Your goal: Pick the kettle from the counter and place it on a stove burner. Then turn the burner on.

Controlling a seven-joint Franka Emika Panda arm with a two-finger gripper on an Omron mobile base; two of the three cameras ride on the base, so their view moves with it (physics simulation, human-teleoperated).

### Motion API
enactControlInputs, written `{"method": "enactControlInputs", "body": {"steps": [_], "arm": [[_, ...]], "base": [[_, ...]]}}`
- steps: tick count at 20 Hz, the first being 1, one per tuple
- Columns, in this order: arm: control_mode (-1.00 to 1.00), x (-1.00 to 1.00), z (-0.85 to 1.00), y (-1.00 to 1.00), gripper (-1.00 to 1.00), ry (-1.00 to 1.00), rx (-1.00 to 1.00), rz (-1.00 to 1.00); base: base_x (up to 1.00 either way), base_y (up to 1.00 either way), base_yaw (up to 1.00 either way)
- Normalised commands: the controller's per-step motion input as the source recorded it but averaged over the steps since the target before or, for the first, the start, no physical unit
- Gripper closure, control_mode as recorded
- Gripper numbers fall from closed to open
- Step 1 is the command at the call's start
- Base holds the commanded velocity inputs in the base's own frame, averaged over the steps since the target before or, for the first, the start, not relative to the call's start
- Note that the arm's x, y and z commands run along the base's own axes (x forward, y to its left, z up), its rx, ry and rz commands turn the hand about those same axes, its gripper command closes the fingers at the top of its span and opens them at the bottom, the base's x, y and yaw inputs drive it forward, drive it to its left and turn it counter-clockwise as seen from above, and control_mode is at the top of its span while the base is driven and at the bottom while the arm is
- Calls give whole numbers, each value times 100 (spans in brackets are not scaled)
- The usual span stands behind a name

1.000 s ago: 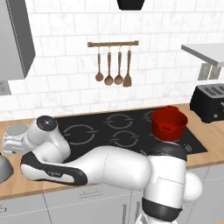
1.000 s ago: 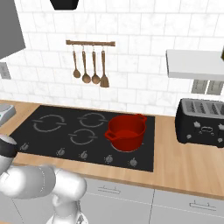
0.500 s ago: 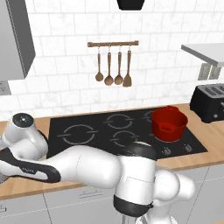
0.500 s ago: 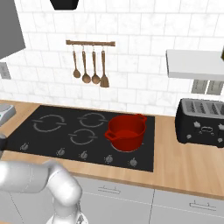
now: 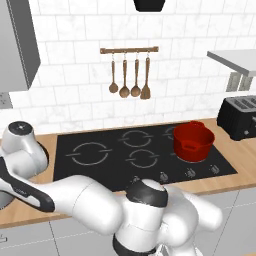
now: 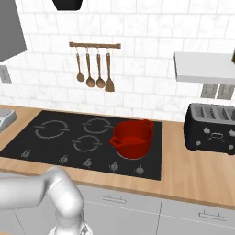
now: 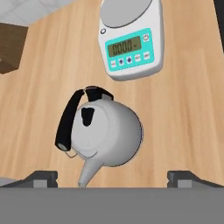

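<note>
In the hand view the silver-grey kettle (image 7: 109, 133) stands on the light wooden counter (image 7: 188, 109), its dark arched handle (image 7: 70, 118) to the left and its spout pointing toward the bottom edge. My gripper (image 7: 113, 179) hangs over it, open, with one fingertip (image 7: 41, 178) and the other far apart on either side of the spout end, touching nothing. The black cooktop (image 5: 115, 165) lies to the right of the arm; its largest burner ring (image 5: 92, 152) (image 6: 50, 129) is bare. The white arm reaches far left across the left base view.
A white kitchen scale (image 7: 131, 41) (image 6: 4, 118) sits on the counter just beyond the kettle. A red two-handled pot (image 5: 193, 141) (image 6: 133, 139) stands on the cooktop's right side. Knobs (image 5: 162, 176) line the stove's front edge. A black toaster (image 6: 213, 128) is at the far right.
The arm has swung further left and lower across the left base view; its elbow now sits at the picture's left edge. Pot and stove have not moved.
</note>
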Motion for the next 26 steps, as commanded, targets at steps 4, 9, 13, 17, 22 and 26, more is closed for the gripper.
{"method": "enactControlInputs", "body": {"steps": [4,9,13,17,22,26], "arm": [[-100,-1,-11,24,-100,5,0,2],[-100,8,0,41,-100,0,0,0],[-100,16,0,40,-100,0,0,0],[-100,24,0,36,-100,0,-1,-1],[-100,25,-16,29,-100,5,-8,-1],[-100,23,-32,18,-100,6,-11,0]], "base": [[0,0,0],[0,0,0],[0,0,0],[0,0,0],[0,0,0],[0,0,0]]}}
